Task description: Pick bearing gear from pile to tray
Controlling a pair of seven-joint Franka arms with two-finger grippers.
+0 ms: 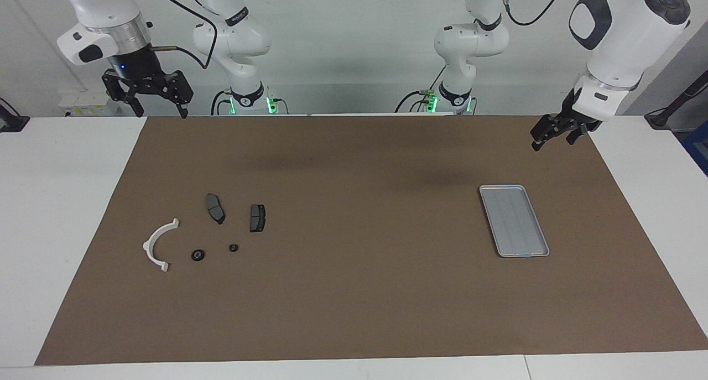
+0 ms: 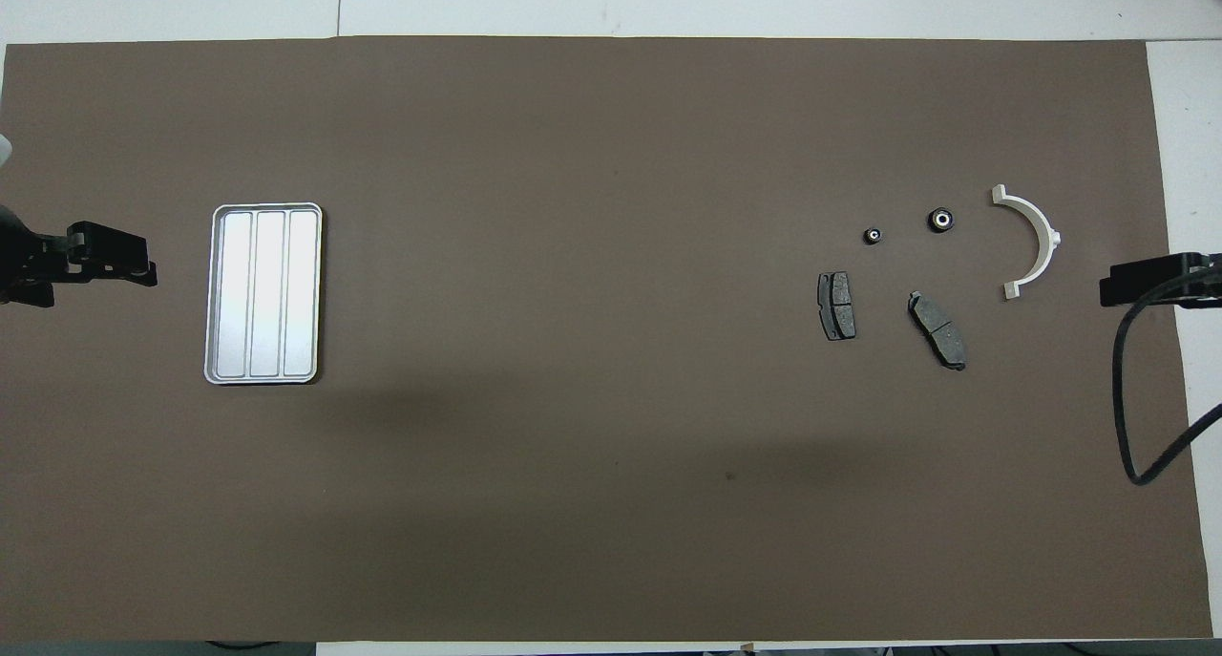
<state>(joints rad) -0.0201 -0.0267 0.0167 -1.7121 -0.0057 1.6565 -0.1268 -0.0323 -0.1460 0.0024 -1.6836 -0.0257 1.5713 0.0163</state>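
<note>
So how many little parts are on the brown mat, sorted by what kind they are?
White curved bracket: 1
Dark grey brake pads: 2
Small black round pieces: 2
Silver tray: 1
Total: 6

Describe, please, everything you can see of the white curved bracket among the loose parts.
The white curved bracket is a half-ring of what looks like plastic or painted metal, with a small squared lug at each end. It lies flat on the brown mat, at the right arm's end of the table, its open side turned toward the larger black round piece beside it. Nothing touches it; neither gripper is near it.
</note>
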